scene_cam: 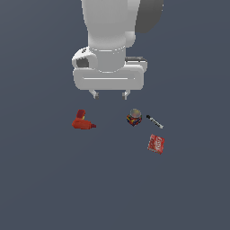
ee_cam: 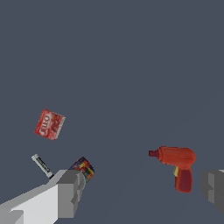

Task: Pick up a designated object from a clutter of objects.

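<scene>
Gripper (scene_cam: 110, 95) hovering spread and empty above four small items scattered on a plain grey floor.

Box (scene_cam: 156, 143), red with white lettering, lies flat toward the exterior view's right, just beyond the marker (scene_cam: 154, 121) and near the can (scene_cam: 134, 117); the drill (scene_cam: 82, 121) sits well apart on the exterior view's left. Fingers are nowhere near the box yet. Likely risks: descending on the can or marker, which lie close to the target; mistaking the red drill for the red box; or pinching a flat box poorly so it slips.
</scene>
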